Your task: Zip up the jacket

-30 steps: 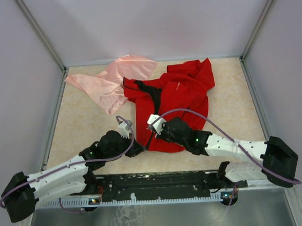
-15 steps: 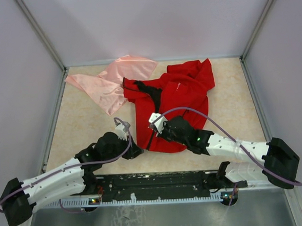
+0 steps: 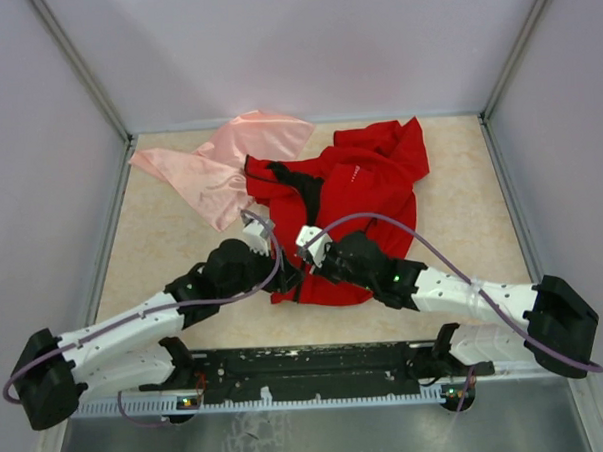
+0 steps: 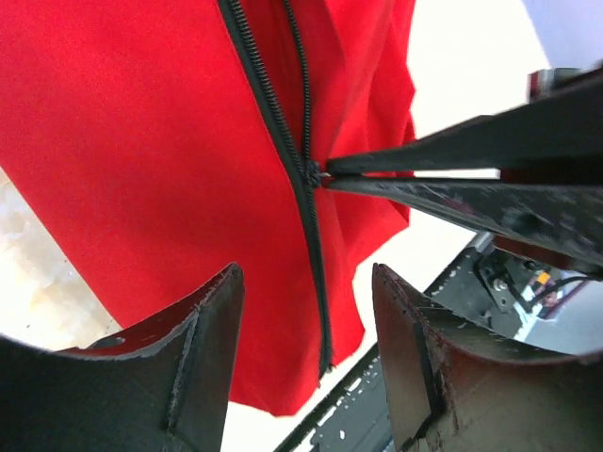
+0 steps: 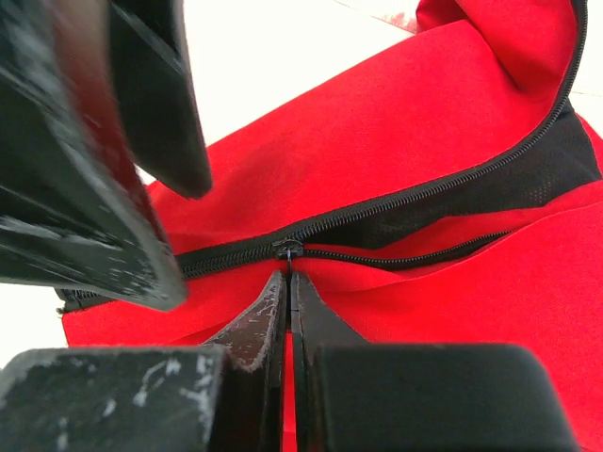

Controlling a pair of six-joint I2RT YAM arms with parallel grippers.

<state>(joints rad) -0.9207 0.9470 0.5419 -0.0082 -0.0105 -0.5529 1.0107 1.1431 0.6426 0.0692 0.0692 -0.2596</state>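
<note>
The red jacket [image 3: 365, 183] lies crumpled on the table, collar to the far side. Its black zipper [image 4: 316, 254] is joined from the hem up to the slider [image 4: 314, 174] and split above it. My right gripper [image 5: 287, 275] is shut on the slider's small pull tab [image 5: 285, 252], and its thin fingers [image 4: 452, 169] reach in from the right in the left wrist view. My left gripper [image 4: 306, 273] hovers open over the joined stretch near the hem, with nothing between its jaws. In the top view both grippers [image 3: 294, 274] meet at the jacket's near edge.
A pale pink shiny cloth [image 3: 229, 164] lies at the far left, touching the jacket's sleeve. The black base rail [image 3: 318, 365] runs along the near edge, just past the hem. Grey walls [image 3: 68, 146] enclose the table on three sides.
My left gripper has opened from shut and moved up and to the right, over the zipper by the hem. The right gripper has stayed shut on the pull tab.
</note>
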